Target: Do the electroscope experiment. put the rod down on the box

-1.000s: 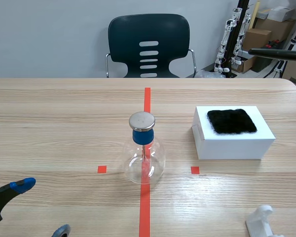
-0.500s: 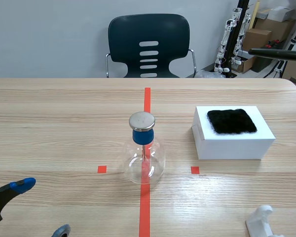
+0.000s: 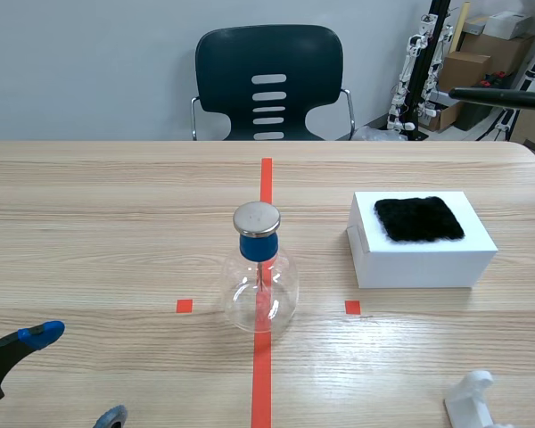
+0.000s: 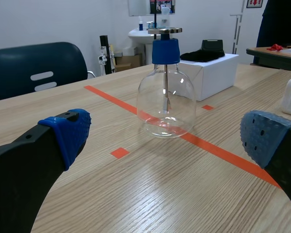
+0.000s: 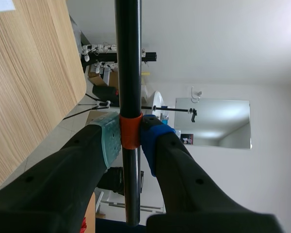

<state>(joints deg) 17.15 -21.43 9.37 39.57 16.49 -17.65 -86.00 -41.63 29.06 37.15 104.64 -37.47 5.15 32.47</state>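
One box (image 3: 421, 241) on wooden table (image 3: 89, 232); chair (image 3: 268, 80) behind.

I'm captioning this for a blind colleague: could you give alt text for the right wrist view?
The right gripper is shut on a black rod, its pads clamping an orange band on the rod. Beside it lies the edge of the wooden table, with a cluttered room beyond.

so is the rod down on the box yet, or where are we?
Not yet. In hand: the right gripper is shut on the black rod at its orange band, raised clear of the table. Done: nothing visible; the white box carries only the black fur cloth. Remaining: bring the rod over and lay it on the box.
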